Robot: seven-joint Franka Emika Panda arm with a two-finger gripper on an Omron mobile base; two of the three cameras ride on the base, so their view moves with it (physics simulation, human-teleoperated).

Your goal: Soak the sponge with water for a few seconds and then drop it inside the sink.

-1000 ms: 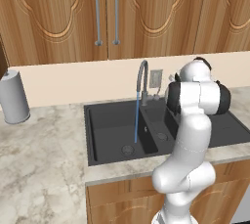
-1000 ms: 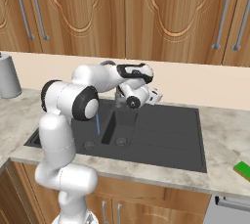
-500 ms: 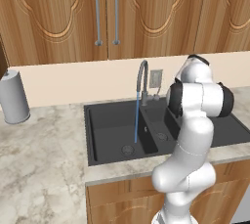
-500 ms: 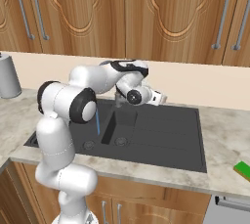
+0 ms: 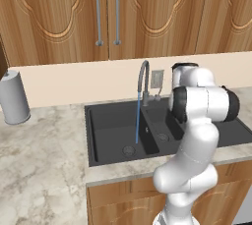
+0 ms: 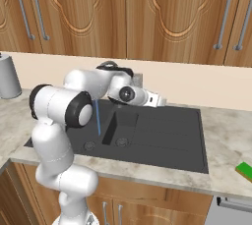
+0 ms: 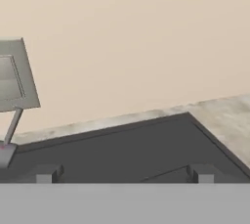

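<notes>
Here the sink (image 6: 162, 143) takes the water (image 6: 98, 118), a thin blue stream falling from the faucet (image 5: 143, 74) into the large basin near its round drain (image 5: 129, 151). The gripper (image 7: 122, 174) hangs over the sink's back part, fingers (image 7: 46, 174) spread wide with nothing between them. The sponge (image 6: 244, 170) lies on the counter (image 6: 226, 135), at about four o'clock from the sink, well apart from it.

Wooden wall cabinets (image 5: 106, 15) with long metal handles (image 5: 98, 14) hang above a plain beige backsplash (image 5: 74, 84). Below the backsplash runs a mottled marble tabletop (image 5: 39, 155), with wooden base cabinets (image 6: 162, 204) beneath it.
</notes>
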